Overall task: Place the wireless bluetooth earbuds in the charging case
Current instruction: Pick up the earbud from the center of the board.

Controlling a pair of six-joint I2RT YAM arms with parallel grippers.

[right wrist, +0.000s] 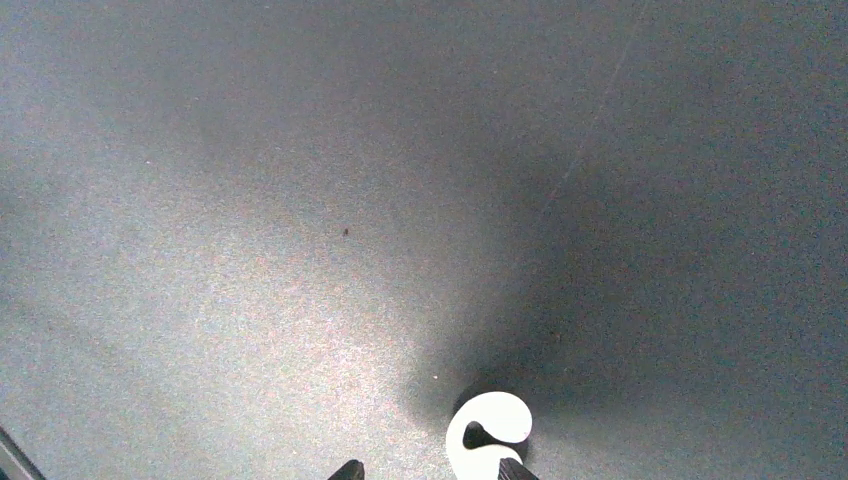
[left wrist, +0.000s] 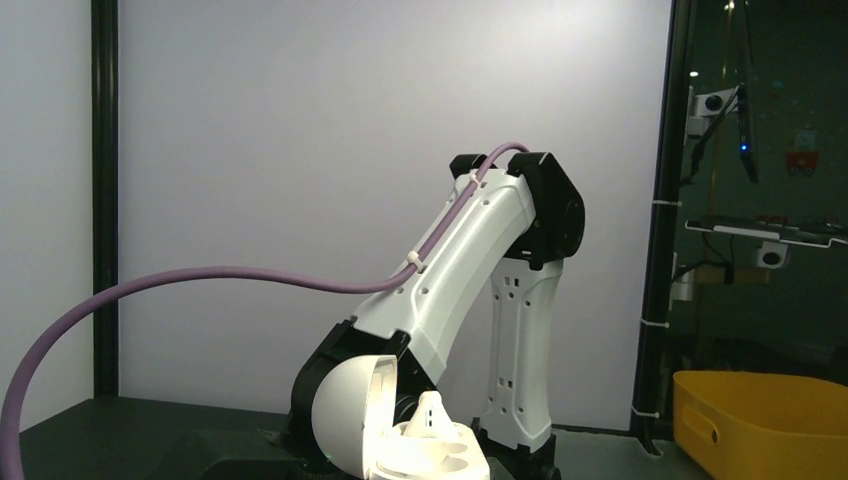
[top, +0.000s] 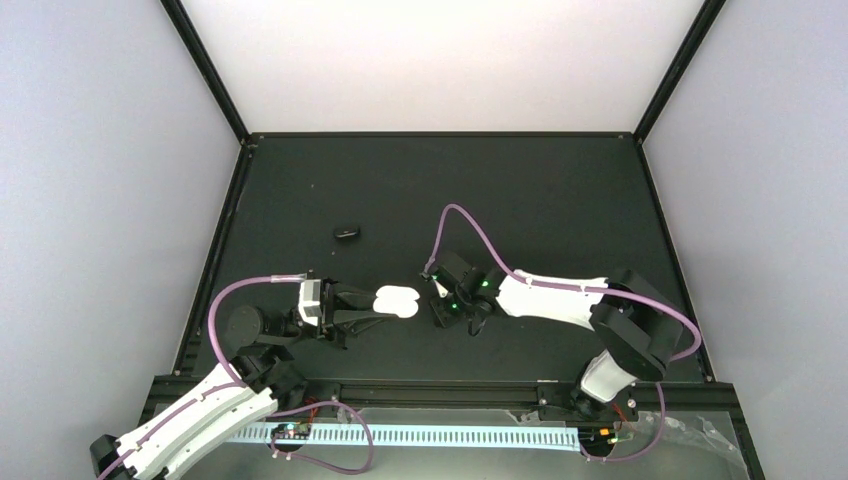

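Observation:
The white charging case is held open above the black mat, and my left gripper is shut on its left end. In the left wrist view its lid stands up and one white earbud sits upright in the base. My right gripper hovers just right of the case, pointing down at the mat. Its jaws stand apart. A second white earbud lies on the mat against the right fingertip, clear of the left one.
A small black object lies on the mat behind and left of the case. Black frame rails edge the mat. A yellow bin stands beyond the table on the right, behind my right arm.

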